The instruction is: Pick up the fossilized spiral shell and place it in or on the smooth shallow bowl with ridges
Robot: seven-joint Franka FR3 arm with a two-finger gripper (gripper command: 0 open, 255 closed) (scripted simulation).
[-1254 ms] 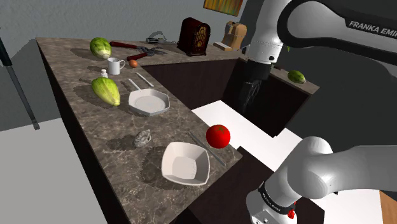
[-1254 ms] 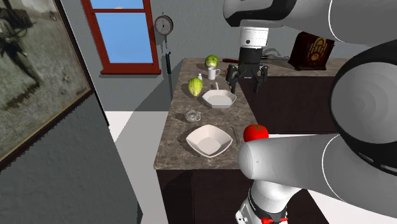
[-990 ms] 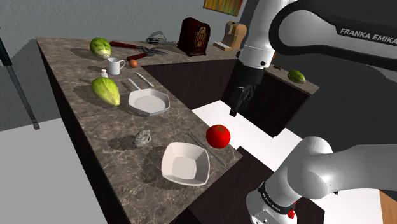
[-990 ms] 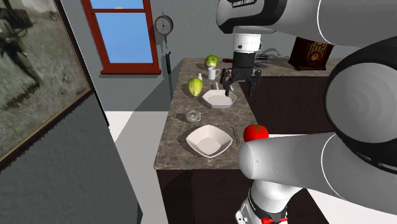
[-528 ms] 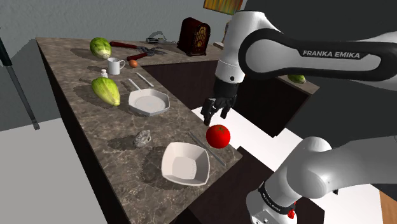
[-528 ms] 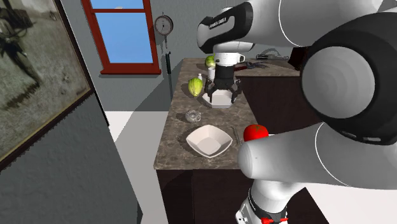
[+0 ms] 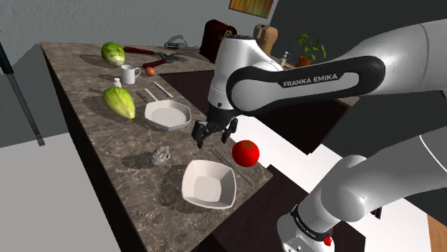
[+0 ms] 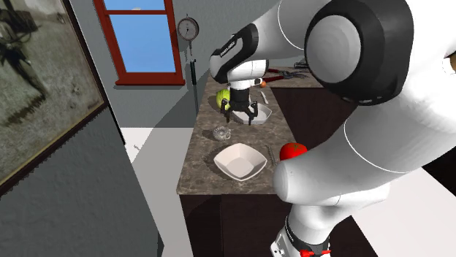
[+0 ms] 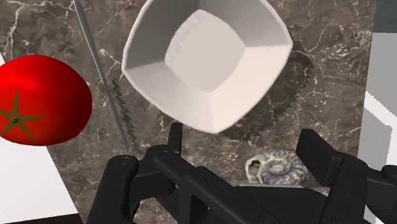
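Hand (image 7: pixel 213 138), spread wide, hangs near ridged grey spiral shell (image 9: pixel 278 167).

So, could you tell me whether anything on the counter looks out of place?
The red tomato sits right at the edge of the counter, seemingly overhanging it, so it could roll off. Nothing else stands out.

Dark brown stone counter (image 7: pixel 93 136), veined white. Mottled grey-and-cream spiral shell (image 9: pixel 277 167), banded with fine ribs. Plain white square bowl (image 7: pixel 208 184). Glossy red round tomato (image 7: pixel 245 152), dark green star at its stem. Farther along, a pale green lettuce head (image 7: pixel 119 102)
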